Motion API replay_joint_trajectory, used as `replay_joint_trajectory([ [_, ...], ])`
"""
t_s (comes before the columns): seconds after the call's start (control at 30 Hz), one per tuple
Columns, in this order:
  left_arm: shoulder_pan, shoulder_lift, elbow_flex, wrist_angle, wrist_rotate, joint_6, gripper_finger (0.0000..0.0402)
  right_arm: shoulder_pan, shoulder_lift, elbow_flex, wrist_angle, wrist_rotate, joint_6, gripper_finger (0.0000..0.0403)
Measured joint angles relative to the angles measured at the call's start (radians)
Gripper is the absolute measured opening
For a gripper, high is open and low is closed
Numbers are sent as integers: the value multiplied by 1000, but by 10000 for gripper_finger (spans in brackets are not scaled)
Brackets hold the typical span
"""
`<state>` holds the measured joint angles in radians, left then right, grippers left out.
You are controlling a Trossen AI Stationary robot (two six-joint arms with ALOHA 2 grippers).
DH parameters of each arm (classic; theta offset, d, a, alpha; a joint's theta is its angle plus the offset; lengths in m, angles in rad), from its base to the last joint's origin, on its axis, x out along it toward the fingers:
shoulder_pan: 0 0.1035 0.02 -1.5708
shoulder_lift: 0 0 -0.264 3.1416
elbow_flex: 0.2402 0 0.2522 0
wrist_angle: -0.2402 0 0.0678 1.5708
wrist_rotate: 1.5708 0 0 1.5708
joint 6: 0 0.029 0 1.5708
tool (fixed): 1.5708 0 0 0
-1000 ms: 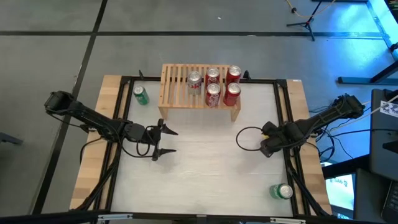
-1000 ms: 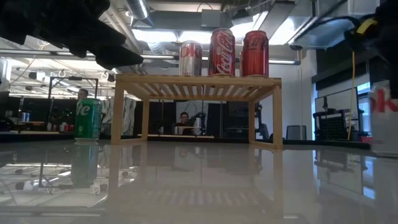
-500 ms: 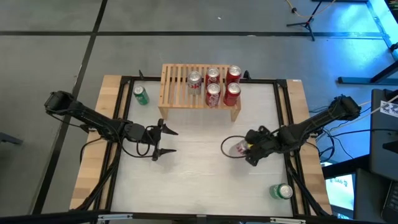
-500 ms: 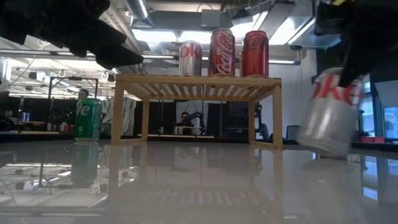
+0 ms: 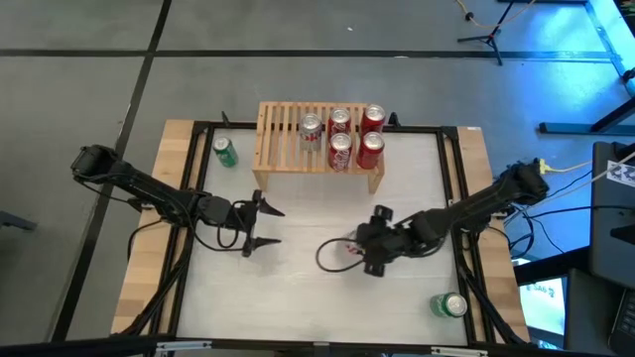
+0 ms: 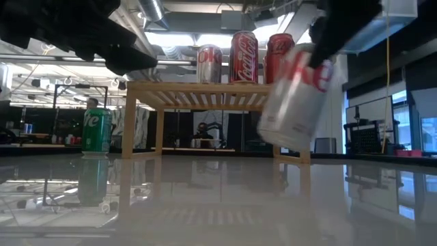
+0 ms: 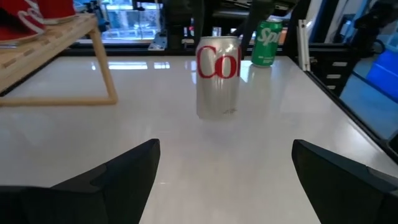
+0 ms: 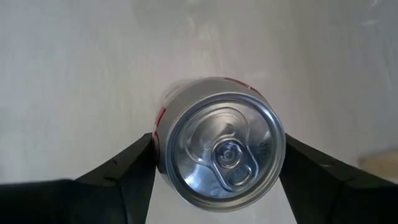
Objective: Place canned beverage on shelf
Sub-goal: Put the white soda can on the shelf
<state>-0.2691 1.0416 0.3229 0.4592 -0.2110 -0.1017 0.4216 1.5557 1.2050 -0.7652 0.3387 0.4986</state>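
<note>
- The right hand (image 8: 217,163) is grasping a silver cola can (image 8: 219,149) by its sides and carrying it above the bench (image 5: 298,297), in front of the shelf (image 5: 283,139), well apart from it.
- In the low view the silver cola can is hanging tilted.
- The shelf is holding five cans (image 5: 340,151) grouped toward its right end; its left slats are standing bare.
- The left hand (image 5: 266,224) is waiting released, in front of the shelf's left leg.
- Risk: a tilted can could be tipping on the slats at release.
- Risk: a low approach could be striking the shelf's front edge or the standing cans.
</note>
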Motion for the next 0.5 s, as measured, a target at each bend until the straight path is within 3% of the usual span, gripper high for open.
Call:
replay_joint_trajectory([
  [0.23, -1, 8, 0, -3, 19, 0, 355, -65, 179, 219, -47, -115, -142, 273],
  [0.5, -1, 75, 2, 24, 11, 0, 355, -125, 325, 451, -190, -152, -269, 276],
])
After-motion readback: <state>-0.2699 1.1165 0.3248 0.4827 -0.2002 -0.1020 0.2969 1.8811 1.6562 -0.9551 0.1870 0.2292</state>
